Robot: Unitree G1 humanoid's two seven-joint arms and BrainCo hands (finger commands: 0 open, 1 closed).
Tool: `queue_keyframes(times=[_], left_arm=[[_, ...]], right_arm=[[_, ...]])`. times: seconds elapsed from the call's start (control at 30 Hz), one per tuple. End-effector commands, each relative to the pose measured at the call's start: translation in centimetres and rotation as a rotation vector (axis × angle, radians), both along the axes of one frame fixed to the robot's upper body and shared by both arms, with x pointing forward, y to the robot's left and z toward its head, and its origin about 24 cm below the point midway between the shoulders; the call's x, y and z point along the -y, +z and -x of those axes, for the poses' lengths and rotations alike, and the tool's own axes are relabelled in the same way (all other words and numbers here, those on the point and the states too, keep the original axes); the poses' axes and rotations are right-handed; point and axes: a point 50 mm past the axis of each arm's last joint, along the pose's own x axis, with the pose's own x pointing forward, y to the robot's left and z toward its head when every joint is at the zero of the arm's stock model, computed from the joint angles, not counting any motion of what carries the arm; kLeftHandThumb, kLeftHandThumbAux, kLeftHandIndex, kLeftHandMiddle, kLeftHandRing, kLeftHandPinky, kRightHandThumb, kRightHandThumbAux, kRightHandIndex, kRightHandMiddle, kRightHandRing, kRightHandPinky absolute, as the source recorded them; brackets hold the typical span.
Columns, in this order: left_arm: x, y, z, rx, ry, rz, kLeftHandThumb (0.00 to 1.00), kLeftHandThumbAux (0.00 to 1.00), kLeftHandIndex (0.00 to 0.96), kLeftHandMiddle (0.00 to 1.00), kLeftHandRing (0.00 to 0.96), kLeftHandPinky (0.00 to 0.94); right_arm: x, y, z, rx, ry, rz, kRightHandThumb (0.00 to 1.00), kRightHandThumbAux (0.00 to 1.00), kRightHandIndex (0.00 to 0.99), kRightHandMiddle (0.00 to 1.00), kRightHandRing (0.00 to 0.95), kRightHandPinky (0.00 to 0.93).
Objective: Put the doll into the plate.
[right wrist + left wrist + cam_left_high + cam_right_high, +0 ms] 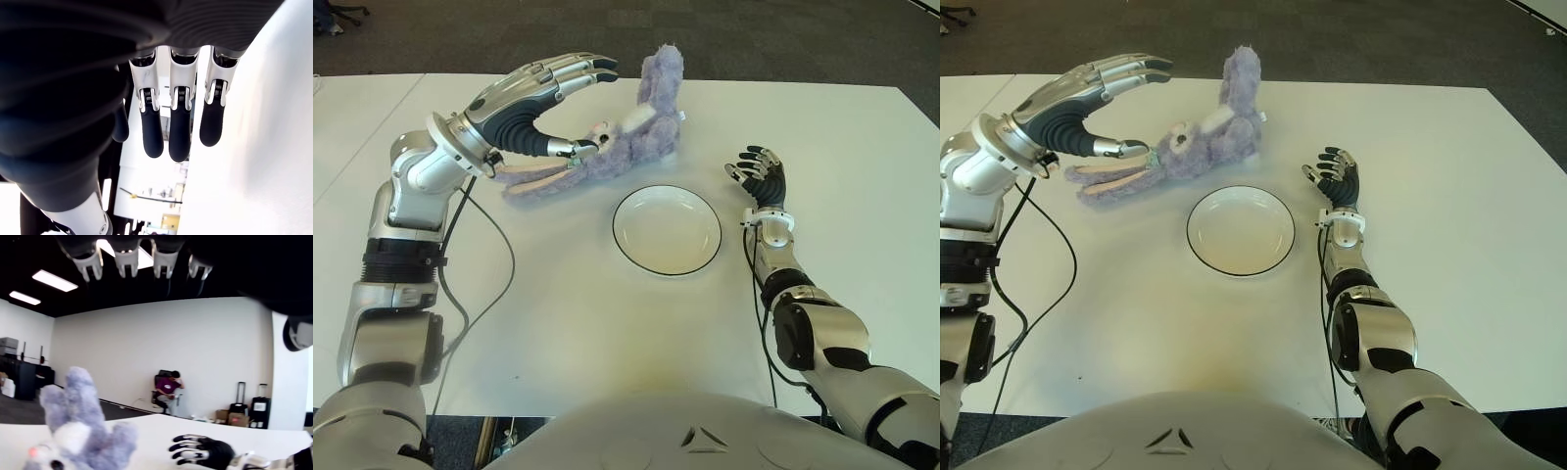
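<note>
Left hand (570,103) spread wide over the doll (617,142), grasping nothing, plate (667,230) just beside, right hand (759,176) relaxed beyond it

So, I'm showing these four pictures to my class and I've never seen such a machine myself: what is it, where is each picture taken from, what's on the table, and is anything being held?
It is a humanoid robot with two arms, each ending in a hand with several fingers. The two wide pictures come from the two eyes of a camera on its head, looking down at the white table. The other two come from cameras on its wrists, looking along each hand's own fingers.

On the table lie a fluffy lilac soft-toy rabbit, the doll, and nearer the robot a round white plate with a dark rim, with nothing in it.

The left hand arches open over the rabbit, its thumb by the rabbit's head, its fingers above; it has not closed on it. The right hand shows to the right of the plate, fingers relaxed, holding nothing.
</note>
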Motion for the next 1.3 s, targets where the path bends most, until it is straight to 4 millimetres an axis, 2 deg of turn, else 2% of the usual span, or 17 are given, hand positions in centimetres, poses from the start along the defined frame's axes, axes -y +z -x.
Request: queue_keyframes(times=[0.03,0.3,0.43,0.53,0.83,1.1,1.3], left_arm=[[-0.6,-0.1,-1.8,-0.027,0.128,-0.085,0.298,0.229,0.000,0.000,0.000,0.000],[0.1,-0.9,-3.6,-0.056,0.147,-0.117,0.322,0.213,0.000,0.000,0.000,0.000],[1.3,-3.2,-4.7,-0.090,0.154,-0.137,0.314,0.204,0.000,0.000,0.000,0.000],[2.3,-5.6,-5.0,-0.140,0.152,-0.130,0.298,0.203,0.000,0.000,0.000,0.000],[3.1,-8.6,-5.5,-0.263,0.196,-0.142,0.265,0.202,0.000,0.000,0.000,0.000],[3.7,-11.4,-6.7,-0.370,0.413,-0.202,0.216,0.236,0.000,0.000,0.000,0.000],[3.8,-12.2,-8.1,-0.423,0.539,-0.189,0.180,0.293,0.000,0.000,0.000,0.000]], right_arm=[[-1.6,-10.5,8.5,-0.498,-0.026,-0.081,0.204,0.839,0.254,0.331,0.344,0.333],[-1.6,-10.5,8.5,-0.498,-0.021,-0.078,0.203,0.834,0.250,0.330,0.342,0.332],[-1.6,-10.5,8.5,-0.498,-0.021,-0.080,0.219,0.839,0.250,0.332,0.345,0.339],[-1.7,-10.4,8.5,-0.497,-0.022,-0.083,0.216,0.835,0.251,0.332,0.344,0.328],[-1.6,-10.4,8.4,-0.492,-0.017,-0.086,0.178,0.829,0.259,0.334,0.340,0.321],[-1.6,-10.4,8.4,-0.495,-0.016,-0.066,0.150,0.830,0.261,0.332,0.334,0.315],[-1.6,-10.4,8.5,-0.496,-0.020,-0.069,0.167,0.828,0.265,0.332,0.333,0.319]])
